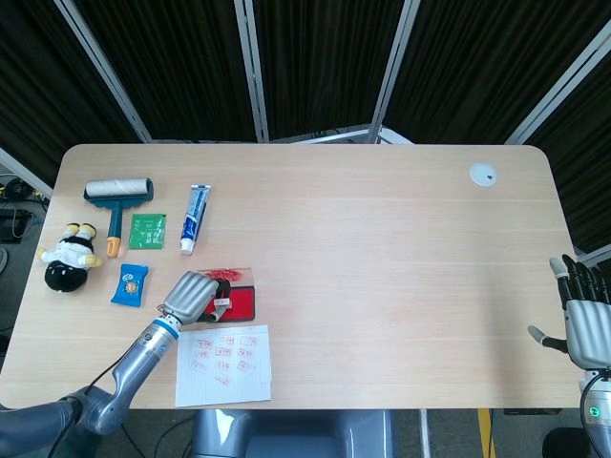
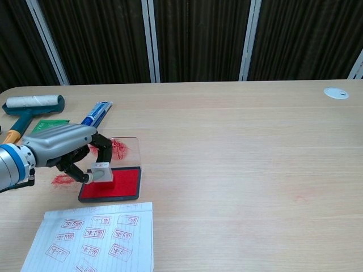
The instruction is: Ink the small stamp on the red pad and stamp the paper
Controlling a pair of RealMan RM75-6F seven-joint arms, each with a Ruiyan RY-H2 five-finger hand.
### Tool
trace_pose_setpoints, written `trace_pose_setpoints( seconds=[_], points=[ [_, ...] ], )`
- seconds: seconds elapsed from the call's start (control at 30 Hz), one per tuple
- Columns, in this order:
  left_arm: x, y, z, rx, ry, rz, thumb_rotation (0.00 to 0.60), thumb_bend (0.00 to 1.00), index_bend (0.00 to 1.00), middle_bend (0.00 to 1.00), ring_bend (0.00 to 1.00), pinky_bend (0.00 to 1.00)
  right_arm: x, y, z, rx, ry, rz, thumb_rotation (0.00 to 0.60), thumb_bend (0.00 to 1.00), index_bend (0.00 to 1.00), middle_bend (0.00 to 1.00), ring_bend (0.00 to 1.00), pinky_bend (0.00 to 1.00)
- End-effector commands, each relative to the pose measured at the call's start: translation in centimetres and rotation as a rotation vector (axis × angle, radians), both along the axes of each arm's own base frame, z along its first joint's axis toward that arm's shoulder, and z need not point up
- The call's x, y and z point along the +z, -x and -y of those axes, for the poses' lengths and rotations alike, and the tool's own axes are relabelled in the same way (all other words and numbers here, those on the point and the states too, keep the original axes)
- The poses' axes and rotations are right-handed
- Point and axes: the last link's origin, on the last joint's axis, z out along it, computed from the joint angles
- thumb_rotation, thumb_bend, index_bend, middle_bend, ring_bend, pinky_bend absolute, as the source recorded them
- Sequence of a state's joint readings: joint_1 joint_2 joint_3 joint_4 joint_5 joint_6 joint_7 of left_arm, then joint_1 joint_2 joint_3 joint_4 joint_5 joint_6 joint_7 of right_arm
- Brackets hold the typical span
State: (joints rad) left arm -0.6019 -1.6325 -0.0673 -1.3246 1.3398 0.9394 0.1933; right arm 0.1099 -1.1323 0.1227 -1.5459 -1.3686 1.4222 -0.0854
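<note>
Over the flat red ink pad [image 2: 113, 183], left hand [image 2: 67, 150] pinches the small white block stamp [image 2: 102, 171] at its fingertips, stamp on the pad's left part. White lined paper [image 2: 93, 237] lies just in front. Right hand [image 1: 584, 320] idle at bench [image 1: 382, 248] edge, fingers apart, holding nothing.

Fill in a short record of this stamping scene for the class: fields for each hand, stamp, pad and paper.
left hand: holds the small stamp
small stamp: over the left part of the red pad; contact cannot be told
red pad: open, clear lid lying behind it
paper: in front of the pad, already bearing red stamp marks
right hand: at the table's right edge, fingers apart, holding nothing
</note>
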Motion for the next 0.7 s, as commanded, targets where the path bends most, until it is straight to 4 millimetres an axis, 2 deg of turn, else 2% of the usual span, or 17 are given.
trace_pose_setpoints(
  seconds=[0.03, 0.7],
  points=[
    [-0.49, 0.22, 0.05, 0.010, 0.009, -0.005, 0.600, 0.58, 0.58, 0.55, 0.84, 0.92, 0.01, 0.02, 0.01, 0.000, 0.000, 0.000, 0.600, 0.00, 0.00, 0.00, 0.00, 0.00],
    [-1.33, 1.05, 0.12, 0.021, 0.018, -0.020, 0.600, 0.59, 0.59, 0.56, 0.84, 0.92, 0.14, 0.17, 0.09, -0.005, 0.004, 0.002, 0.600, 0.00, 0.00, 0.00, 0.00, 0.00]
  ],
)
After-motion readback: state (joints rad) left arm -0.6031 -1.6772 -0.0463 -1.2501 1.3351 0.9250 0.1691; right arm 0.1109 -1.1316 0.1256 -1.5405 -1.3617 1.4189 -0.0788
